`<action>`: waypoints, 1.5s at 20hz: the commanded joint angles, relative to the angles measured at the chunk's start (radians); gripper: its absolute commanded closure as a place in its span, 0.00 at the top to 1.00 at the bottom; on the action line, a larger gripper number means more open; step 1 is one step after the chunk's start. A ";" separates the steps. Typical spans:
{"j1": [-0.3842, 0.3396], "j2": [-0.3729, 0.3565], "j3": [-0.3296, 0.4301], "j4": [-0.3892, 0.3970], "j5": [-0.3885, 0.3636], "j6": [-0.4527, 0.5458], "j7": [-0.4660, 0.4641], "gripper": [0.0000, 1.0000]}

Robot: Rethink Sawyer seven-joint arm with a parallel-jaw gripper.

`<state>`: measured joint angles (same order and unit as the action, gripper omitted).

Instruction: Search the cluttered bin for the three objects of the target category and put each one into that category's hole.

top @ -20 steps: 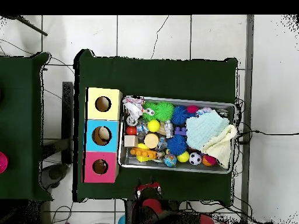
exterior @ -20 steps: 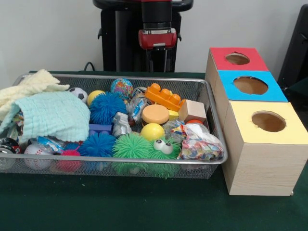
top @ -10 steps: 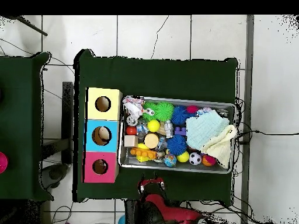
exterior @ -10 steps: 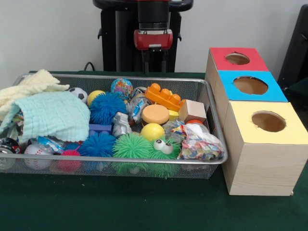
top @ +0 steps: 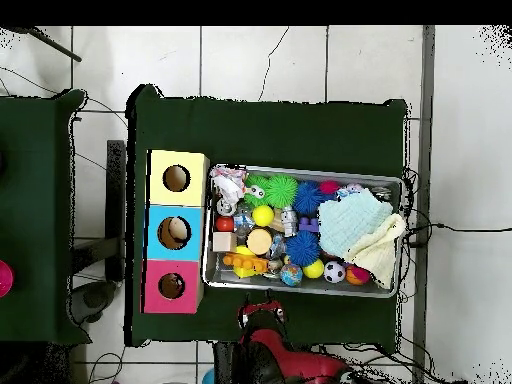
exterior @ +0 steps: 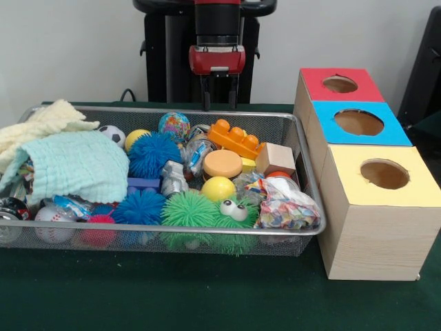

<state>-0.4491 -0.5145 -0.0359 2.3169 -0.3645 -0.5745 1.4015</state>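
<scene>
nearest the front of the bin: green fuzzy toy with googly eyes, crinkly bag, blue fuzzy ball. probably all light and squishy, so best pinched right through the middle of the fuzz. further in: yellow ball, round tan disc, wood block; smooth and hard, likely slippery, better grabbed across the widest part. then the orange brick and globe ball at the far wall. can't tell which category is the target. boxes with red, blue, yellow holes just beside the bin. gripper hanging behind the far rim, fingers fully open and empty, touching nothing, brick and globe ball closest below.
</scene>
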 commanded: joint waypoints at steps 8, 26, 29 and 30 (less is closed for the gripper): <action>0.027 0.113 0.030 -0.177 0.110 -0.077 0.252 1.00; 0.021 0.276 0.017 -0.264 0.088 -0.242 0.237 1.00; 0.030 0.220 0.006 -0.209 0.096 -0.220 0.232 1.00; 0.025 0.181 0.008 -0.180 0.091 -0.197 0.233 1.00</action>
<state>-0.4141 -0.4040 -0.1006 2.3341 -0.3616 -0.8479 1.4015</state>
